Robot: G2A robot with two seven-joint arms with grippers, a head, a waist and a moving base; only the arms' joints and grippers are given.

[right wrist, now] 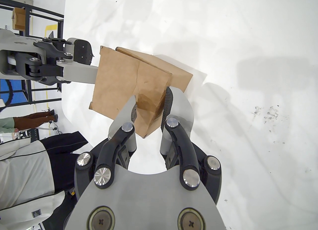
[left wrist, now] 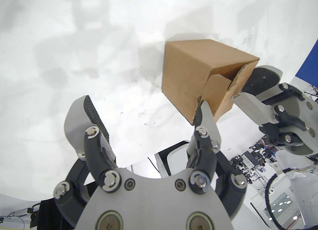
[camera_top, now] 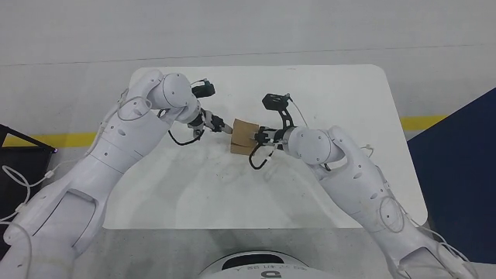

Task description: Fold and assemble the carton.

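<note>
**Carton**
- Type: small brown cardboard box. It is nearly cubic, so no long axis can be determined.
- Location: near the middle of the white table, directly between the two grippers.
- Attitude: tilted. In the top view its edges sit at an angle to the table edges. Whether the underside lies flat on the table cannot be determined.
- Heading: the end with the flaps points toward the right gripper. The plain closed panels face the left arm's side and upward.
- Condition: one panel edge at the flap end is ragged. In the left wrist view a side flap is folded inward there.

**Left gripper**
- State: fingers spread wide, holding nothing.
- Contact: in the left wrist view one fingertip touches the carton's lower corner at the flap edge. The other finger stands well apart over bare table.
- In the right wrist view one of its fingers passes behind a carton panel.

**Right gripper**
- State: fingers part open around a carton flap, not yet closed on it.
- Position: a folded flap that projects from the flap end toward the wrist, with one finger on each side of it.
- In the left wrist view its padded finger lies against the ragged panel edge.
</note>
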